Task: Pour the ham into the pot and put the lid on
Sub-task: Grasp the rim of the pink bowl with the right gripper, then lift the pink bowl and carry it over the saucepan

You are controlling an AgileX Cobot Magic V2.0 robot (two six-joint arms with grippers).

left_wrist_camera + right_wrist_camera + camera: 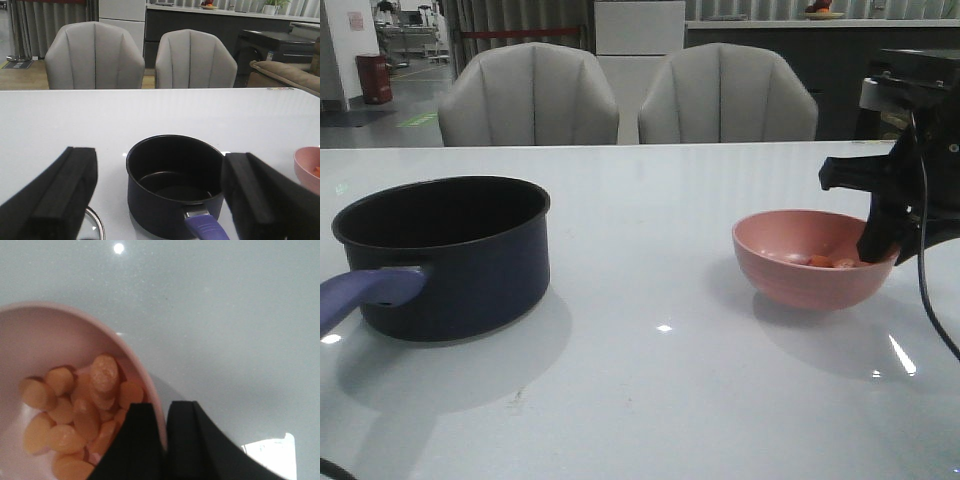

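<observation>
The dark navy pot [450,260] stands empty at the table's left, its purple-blue handle [360,292] pointing toward me. The ham [80,410], orange-pink slices, lies heaped in a pink bowl [800,280] on the right. My right gripper [165,407] is shut on the bowl's near right rim [159,415], one finger inside and one outside. The left gripper [160,155] is open, held back on the near side of the pot [175,180] with nothing in it. An edge of the glass lid [95,228] shows beside the left finger; its knob is hidden.
Two grey chairs [530,95] stand behind the far edge of the white table [650,400]. The right arm's black cable [930,310] hangs at the right edge. Bare tabletop lies between pot and bowl.
</observation>
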